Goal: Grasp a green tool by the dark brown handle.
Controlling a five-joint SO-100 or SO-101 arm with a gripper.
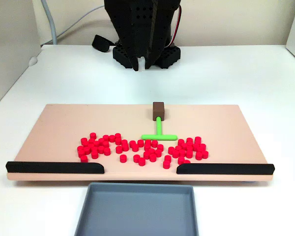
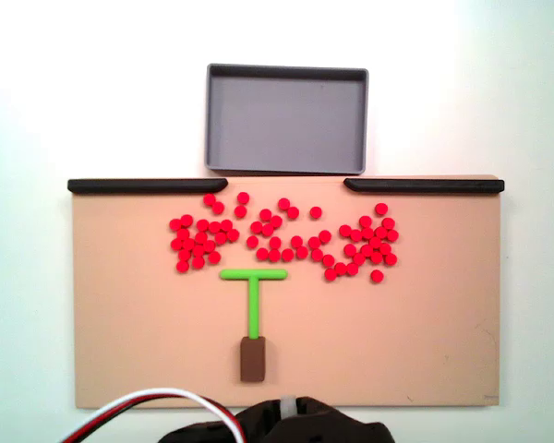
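My tool [image 1: 139, 65] hangs above the bare white desk [image 1: 236, 73], just off the far edge of the tan board [image 1: 64, 123] in the fixed view that faces my arm. The tips sit really close to each other, and honestly I can't tell whether there's a gap between them or not. In the top-down fixed view the tool [image 2: 291, 408] pokes in at the bottom edge, right below the board [image 2: 425, 332], with red and white wires [image 2: 157, 399] curling off to its left.

The green T [image 1: 159, 127] lies flat near the middle of the board, stem pointing back at me and crossbar towards the red cylinders [image 1: 93, 147]. The brown handle [image 1: 159, 111] caps the stem end, close to the board's edge nearest my arm. From above, the handle [image 2: 252, 359] has clear board on both sides and open surface around the green T [image 2: 255, 309].

The cylinders [image 2: 198, 245] spread in a band just beyond the crossbar, and a few sit close to it. Behind them two black bars [image 2: 134, 185] [image 2: 423, 185] run along the far edge with a gap between, and a grey tray [image 2: 286, 120] sits on the desk right at that gap.
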